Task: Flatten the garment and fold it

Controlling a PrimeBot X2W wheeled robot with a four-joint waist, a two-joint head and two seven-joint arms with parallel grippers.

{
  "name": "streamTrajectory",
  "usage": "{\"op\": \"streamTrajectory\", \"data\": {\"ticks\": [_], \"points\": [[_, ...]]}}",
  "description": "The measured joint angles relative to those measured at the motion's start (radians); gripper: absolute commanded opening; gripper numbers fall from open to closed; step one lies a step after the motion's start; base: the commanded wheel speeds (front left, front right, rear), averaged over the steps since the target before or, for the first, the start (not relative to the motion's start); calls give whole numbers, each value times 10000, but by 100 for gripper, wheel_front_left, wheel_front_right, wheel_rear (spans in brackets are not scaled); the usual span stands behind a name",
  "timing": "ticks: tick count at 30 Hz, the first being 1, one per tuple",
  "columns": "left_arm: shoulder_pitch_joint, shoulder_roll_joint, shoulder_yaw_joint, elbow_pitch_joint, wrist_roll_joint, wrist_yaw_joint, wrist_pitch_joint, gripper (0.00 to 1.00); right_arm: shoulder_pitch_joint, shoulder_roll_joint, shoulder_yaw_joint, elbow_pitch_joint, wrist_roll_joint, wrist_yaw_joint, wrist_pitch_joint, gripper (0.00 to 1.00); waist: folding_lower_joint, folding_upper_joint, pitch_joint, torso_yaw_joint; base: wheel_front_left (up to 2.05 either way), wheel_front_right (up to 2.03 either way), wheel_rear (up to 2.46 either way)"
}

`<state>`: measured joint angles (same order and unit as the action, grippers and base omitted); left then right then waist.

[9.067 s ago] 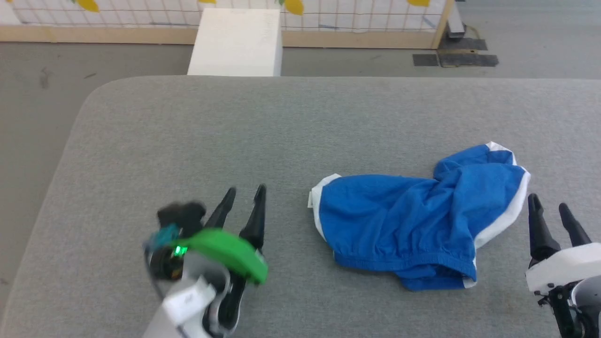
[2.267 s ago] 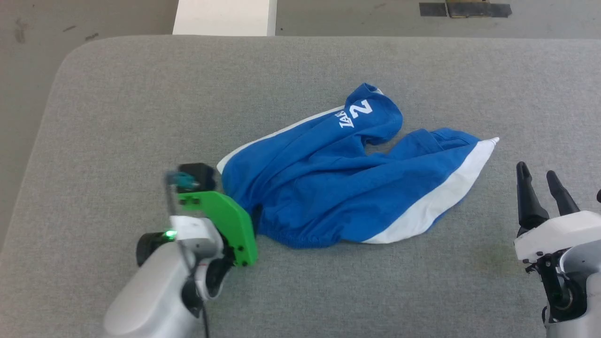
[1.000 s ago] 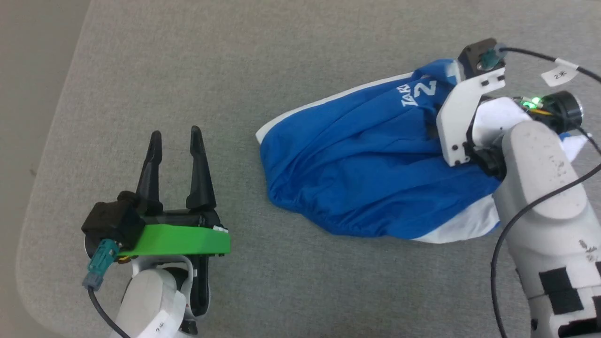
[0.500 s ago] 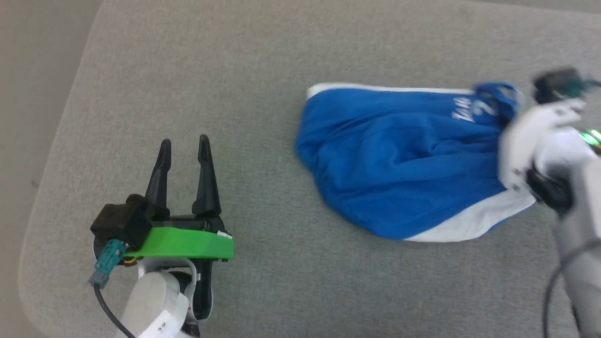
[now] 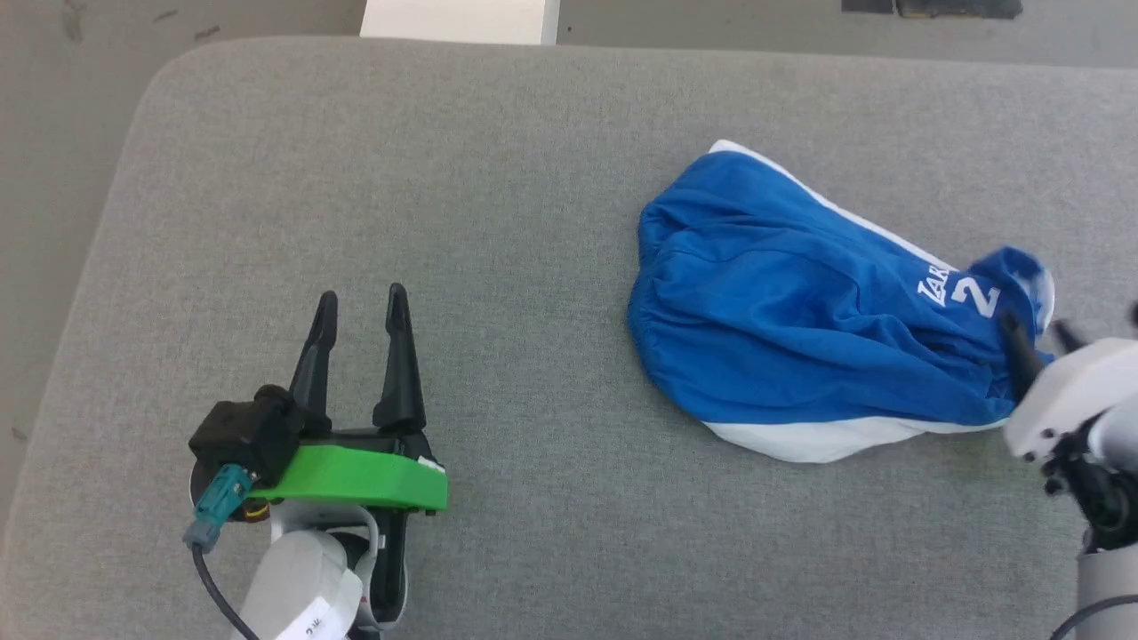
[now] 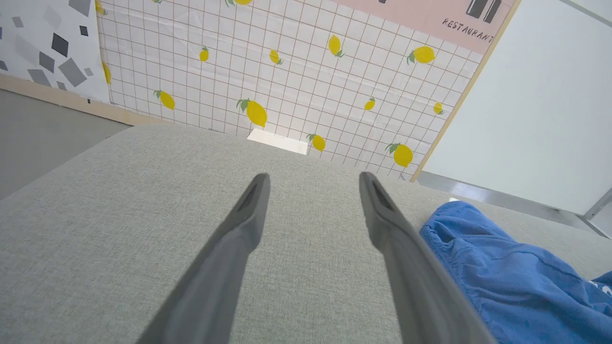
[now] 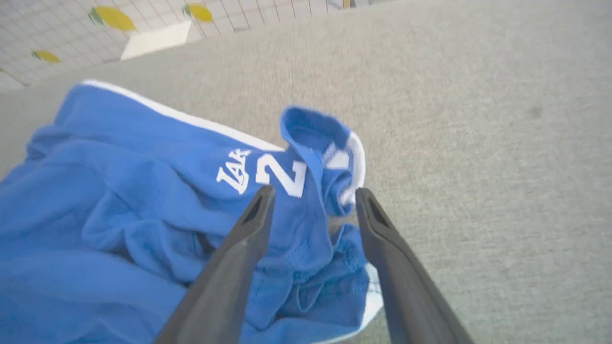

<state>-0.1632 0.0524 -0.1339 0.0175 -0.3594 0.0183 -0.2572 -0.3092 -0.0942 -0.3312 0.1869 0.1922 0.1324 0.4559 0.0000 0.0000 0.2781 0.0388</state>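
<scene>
The blue basketball shorts (image 5: 782, 338) are stretching leftward from the right hand (image 7: 314, 191), which is hovering, fingers apart, over their lettered end.

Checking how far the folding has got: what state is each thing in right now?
garment: bunched in a wrinkled heap on the grey padded surface, neither flat nor folded, lettering partly showing.
left gripper: open, empty, well apart from the garment.
right gripper: open, its fingers straddling a rumpled fold at the lettered end of the garment; contact cannot be told.
</scene>
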Motion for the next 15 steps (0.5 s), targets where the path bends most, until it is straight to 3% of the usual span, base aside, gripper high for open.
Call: {"op": "streamTrajectory", "data": {"ticks": [5, 10, 15], "points": [[50, 0, -105, 190, -424, -12, -2, 100, 278, 328, -974, -754, 393, -2, -1369, 100, 0, 0, -255, 37, 0, 0, 0], [168, 0, -754, 723, -1177, -86, 105, 100, 885, 403, -1187, -1058, 892, -2, -1831, 100, 0, 0, -468, 41, 0, 0, 0], [-857, -4, -1850, 1599, -1902, -128, 1983, 100, 1010, 418, -1001, -1170, 999, -2, -1883, 100, 0, 0, -524, -141, 0, 0, 0]]}}
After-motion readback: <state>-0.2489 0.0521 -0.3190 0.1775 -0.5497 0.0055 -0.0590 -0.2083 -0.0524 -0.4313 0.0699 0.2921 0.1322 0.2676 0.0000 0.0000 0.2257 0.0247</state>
